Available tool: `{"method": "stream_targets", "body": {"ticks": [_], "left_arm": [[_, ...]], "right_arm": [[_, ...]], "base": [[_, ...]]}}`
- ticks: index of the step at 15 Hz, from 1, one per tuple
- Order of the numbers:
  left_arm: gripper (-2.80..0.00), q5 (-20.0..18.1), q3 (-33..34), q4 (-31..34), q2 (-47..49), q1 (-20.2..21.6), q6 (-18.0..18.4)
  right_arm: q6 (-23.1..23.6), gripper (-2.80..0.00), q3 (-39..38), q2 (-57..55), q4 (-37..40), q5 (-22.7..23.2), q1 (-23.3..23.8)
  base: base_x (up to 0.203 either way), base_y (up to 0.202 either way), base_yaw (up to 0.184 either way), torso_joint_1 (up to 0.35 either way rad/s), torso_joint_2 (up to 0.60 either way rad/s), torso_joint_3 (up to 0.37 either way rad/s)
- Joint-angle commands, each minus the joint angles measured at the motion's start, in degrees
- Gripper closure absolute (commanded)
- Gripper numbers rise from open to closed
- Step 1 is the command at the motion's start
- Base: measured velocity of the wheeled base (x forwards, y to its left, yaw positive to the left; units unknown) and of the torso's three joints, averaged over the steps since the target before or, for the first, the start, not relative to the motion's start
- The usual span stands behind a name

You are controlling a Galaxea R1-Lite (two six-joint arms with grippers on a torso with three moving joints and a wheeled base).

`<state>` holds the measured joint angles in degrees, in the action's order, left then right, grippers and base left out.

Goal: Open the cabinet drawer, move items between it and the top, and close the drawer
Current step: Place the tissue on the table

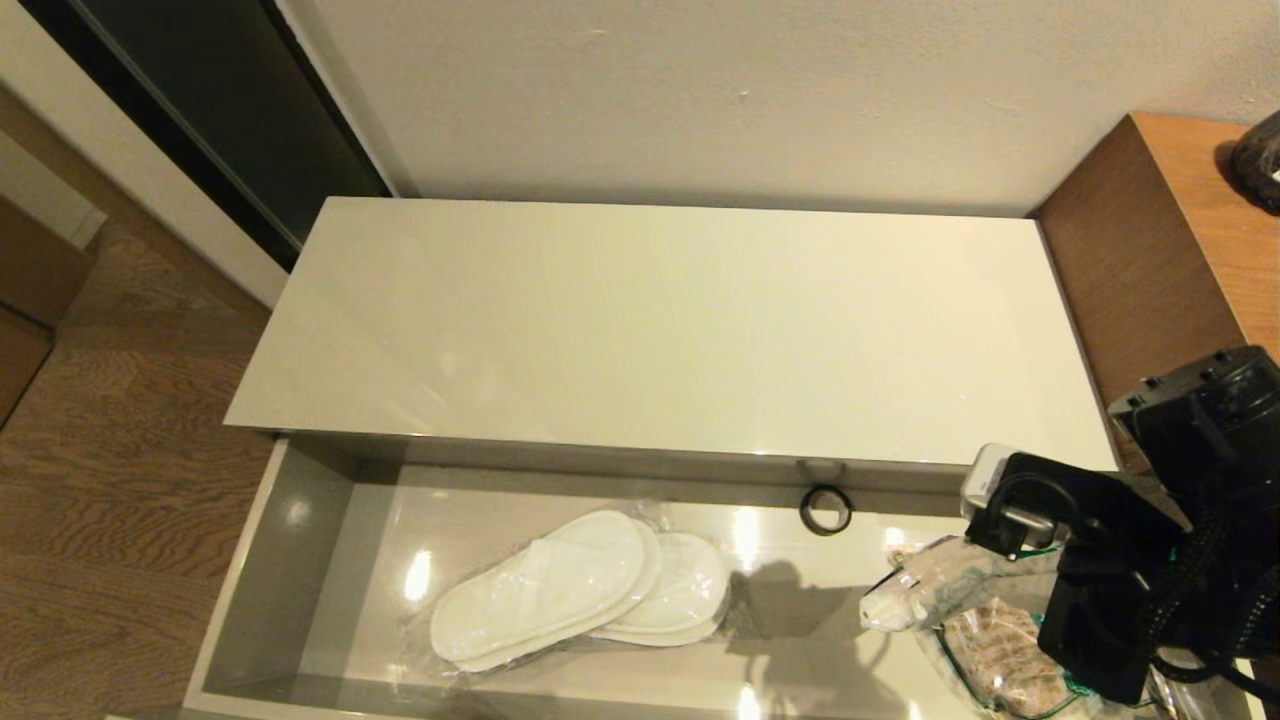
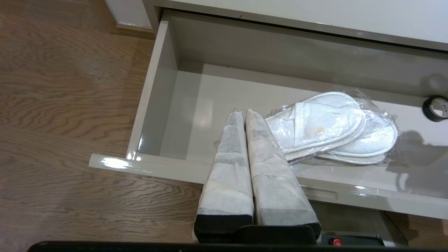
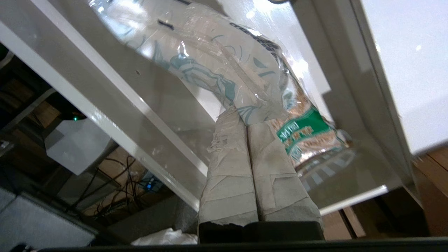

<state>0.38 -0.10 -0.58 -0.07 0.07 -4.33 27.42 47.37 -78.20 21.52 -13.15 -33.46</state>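
Observation:
The cabinet drawer [image 1: 300,560] stands pulled open below the bare cream top [image 1: 670,320]. The wrapped white slippers [image 1: 580,585] lie on the drawer floor, left of centre. At the drawer's right end my right gripper [image 3: 246,120] is shut on one edge of the tissue pack [image 3: 217,66], white with a pale teal pattern. The pack [image 1: 920,595] hangs out from the fingers just above the snack bag. My left gripper [image 2: 243,112] is shut and empty, hovering over the drawer's front edge beside the slippers [image 2: 325,126]. It is out of the head view.
A brown snack bag with a green band [image 1: 1000,660] lies under the tissue pack. A small black ring [image 1: 826,510] sits at the drawer's back wall. The taller brown wooden unit [image 1: 1160,230] adjoins the top on the right, with a dark object [image 1: 1258,160] on it.

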Motion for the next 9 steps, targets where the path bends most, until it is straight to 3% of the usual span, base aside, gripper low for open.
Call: {"method": "stream_targets", "body": {"ticks": [1,9], "left_arm": [[0.0,-0.03,0.01,-0.04,0.07,0.01,-0.07],[0.0,0.01,0.01,-0.04,0.07,0.01,-0.07]], "right_arm": [[0.18,0.0,1.72,1.97,2.19,-0.2,-0.02],[0.18,0.0,9.95,5.4,11.45,-1.46,0.04]], "base": [[0.0,0.0,0.0,0.0,0.0,0.0],[0.0,0.0,0.0,0.0,0.0,0.0]]}}
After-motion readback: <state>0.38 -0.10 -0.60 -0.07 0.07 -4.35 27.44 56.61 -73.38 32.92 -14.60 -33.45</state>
